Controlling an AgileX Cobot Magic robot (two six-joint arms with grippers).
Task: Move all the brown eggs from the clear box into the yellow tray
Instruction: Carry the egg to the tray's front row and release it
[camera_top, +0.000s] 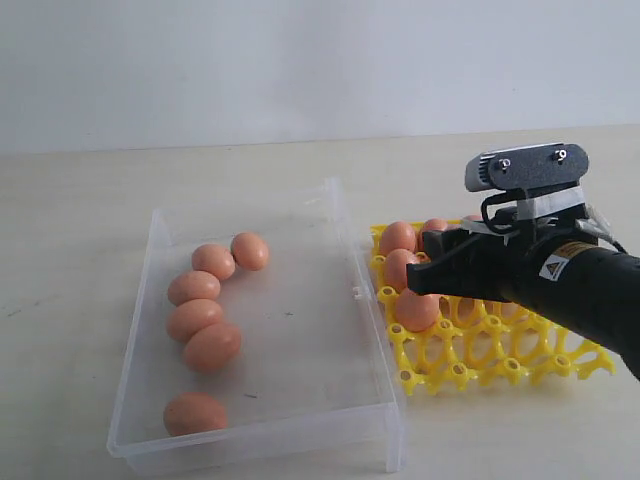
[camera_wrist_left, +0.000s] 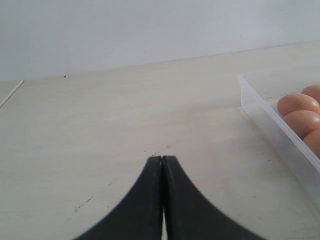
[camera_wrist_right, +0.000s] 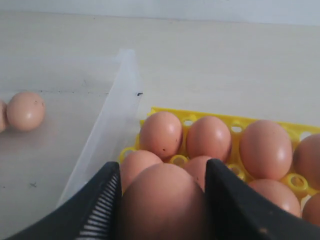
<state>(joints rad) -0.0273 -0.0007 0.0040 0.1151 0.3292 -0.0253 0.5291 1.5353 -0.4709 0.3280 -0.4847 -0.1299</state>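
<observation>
The clear box (camera_top: 250, 440) holds several brown eggs (camera_top: 197, 319) along its left side. To its right lies the yellow tray (camera_top: 500, 365) with several eggs (camera_top: 397, 238) in its far cups. My right gripper (camera_top: 420, 290) hangs over the tray's near-left cups, shut on a brown egg (camera_top: 417, 312). In the right wrist view that egg (camera_wrist_right: 162, 200) fills the gap in the right gripper (camera_wrist_right: 164, 167), with tray eggs (camera_wrist_right: 160, 134) beyond. My left gripper (camera_wrist_left: 162, 159) is shut and empty over bare table beside the box wall (camera_wrist_left: 270, 120); the exterior view does not show it.
The box's right wall (camera_top: 362, 290) stands close against the yellow tray. A small latch (camera_top: 355, 293) sticks out of that wall. Pale table surface (camera_top: 70, 250) lies left of the box and behind it.
</observation>
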